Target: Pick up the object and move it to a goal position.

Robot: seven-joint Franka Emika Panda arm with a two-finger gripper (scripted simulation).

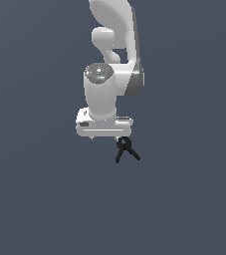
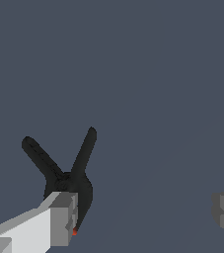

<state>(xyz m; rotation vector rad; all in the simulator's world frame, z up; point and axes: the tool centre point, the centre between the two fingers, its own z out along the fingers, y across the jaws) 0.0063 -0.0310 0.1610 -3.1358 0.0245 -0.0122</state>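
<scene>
Showing one object [image 2: 66, 173], one gripper [image 2: 145, 212], jaws spread.

one white robot arm [image 1: 109, 74], one small black object [image 1: 126, 150], two jaws

The object [image 1: 126, 149] looks like matt black plastic, the gripper [image 1: 104, 130] smooth white with a soft sheen.

The small black V-shaped object [image 2: 66, 173] sits right against one grey fingertip [image 2: 64, 217] of the white pincer [image 2: 145, 213], legs splayed away; the other fingertip stands well apart, jaws wide.
</scene>
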